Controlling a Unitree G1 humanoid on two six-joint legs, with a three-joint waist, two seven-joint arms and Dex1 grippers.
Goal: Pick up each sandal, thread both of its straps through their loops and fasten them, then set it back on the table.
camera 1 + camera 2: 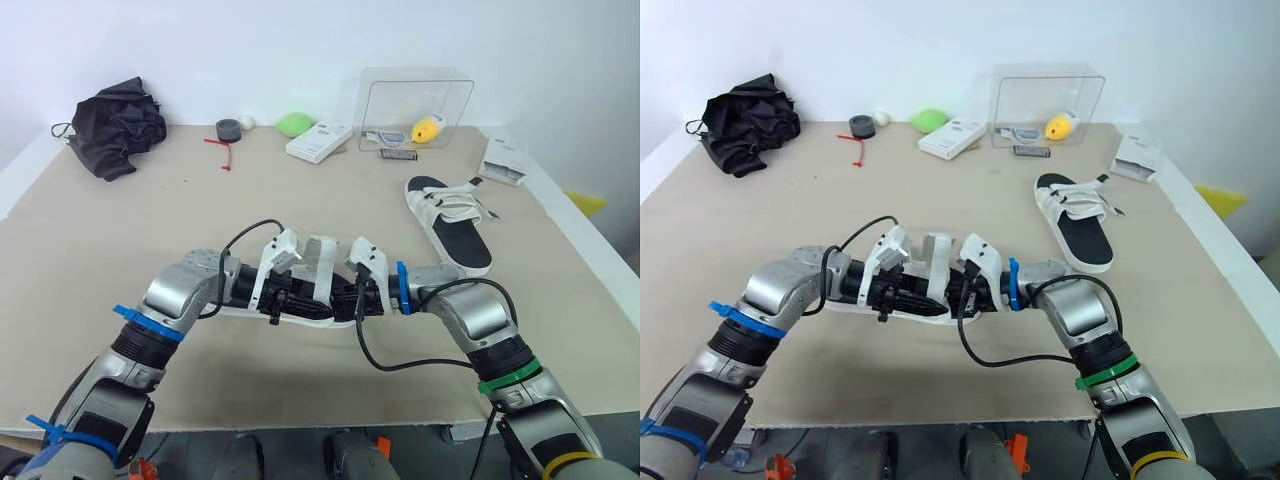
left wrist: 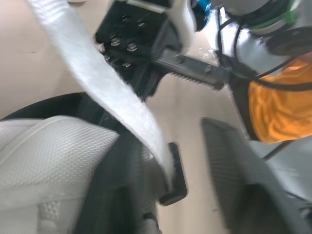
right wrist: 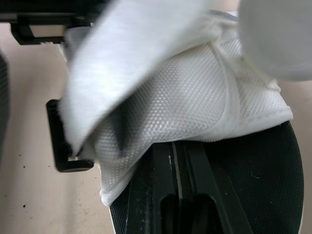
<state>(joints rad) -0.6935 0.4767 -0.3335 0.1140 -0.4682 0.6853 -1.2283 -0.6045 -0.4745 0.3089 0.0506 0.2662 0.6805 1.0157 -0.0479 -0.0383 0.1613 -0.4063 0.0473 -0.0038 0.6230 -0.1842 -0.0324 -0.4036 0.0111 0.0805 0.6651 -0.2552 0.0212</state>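
Note:
One white sandal with a black footbed (image 1: 318,268) lies low over the table's front middle, between my two grippers. My left gripper (image 1: 275,300) is at its left side. Its fingers (image 2: 239,185) stand apart, with the white strap (image 2: 107,83) and the black loop (image 2: 173,178) between them. My right gripper (image 1: 355,300) is at the sandal's right side, shut on the sandal beside the white mesh upper (image 3: 195,97). The strap end hangs next to the loop (image 3: 61,146). A second sandal (image 1: 462,240) lies flat at the right, apart from both grippers.
At the back stand a black cloth bundle (image 1: 115,125), a tape roll (image 1: 228,129), a red tie (image 1: 225,150), a green object (image 1: 294,123), a white box (image 1: 318,141), a clear container (image 1: 412,95) and a white packet (image 1: 503,158). The table's front edge (image 1: 300,425) runs just below my arms.

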